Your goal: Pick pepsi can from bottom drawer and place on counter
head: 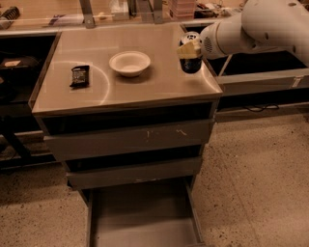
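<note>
The pepsi can is dark blue with a silver lid and stands upright over the right edge of the counter. My gripper comes in from the right on a white arm and is shut on the can, one pale finger across its upper front. I cannot tell whether the can rests on the counter or is held just above it. The bottom drawer is pulled open below and its floor is bare.
A white bowl sits mid-counter, left of the can. A flat black snack packet lies further left. A scratched grey drawer front is below the counter. A cluttered shelf runs behind.
</note>
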Controlling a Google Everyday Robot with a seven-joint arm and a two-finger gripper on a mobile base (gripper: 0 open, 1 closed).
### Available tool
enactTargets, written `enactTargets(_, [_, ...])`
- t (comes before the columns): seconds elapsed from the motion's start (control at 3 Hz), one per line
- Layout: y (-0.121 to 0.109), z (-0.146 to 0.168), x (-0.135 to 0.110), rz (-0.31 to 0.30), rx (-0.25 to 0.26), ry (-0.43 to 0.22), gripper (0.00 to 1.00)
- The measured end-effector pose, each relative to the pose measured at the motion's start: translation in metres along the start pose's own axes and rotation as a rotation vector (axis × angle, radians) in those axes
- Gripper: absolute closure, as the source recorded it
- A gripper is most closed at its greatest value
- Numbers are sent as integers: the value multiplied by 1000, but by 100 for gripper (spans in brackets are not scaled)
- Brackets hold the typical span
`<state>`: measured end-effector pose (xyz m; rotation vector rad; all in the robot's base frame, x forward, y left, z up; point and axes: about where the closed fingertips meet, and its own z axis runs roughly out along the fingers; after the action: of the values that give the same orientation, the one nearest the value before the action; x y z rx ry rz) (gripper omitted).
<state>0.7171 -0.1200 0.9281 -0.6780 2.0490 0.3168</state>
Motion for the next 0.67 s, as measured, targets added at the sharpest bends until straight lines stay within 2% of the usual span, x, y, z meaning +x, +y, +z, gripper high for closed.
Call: enactTargets(0.67, [0,60,16,79,-159,94,100])
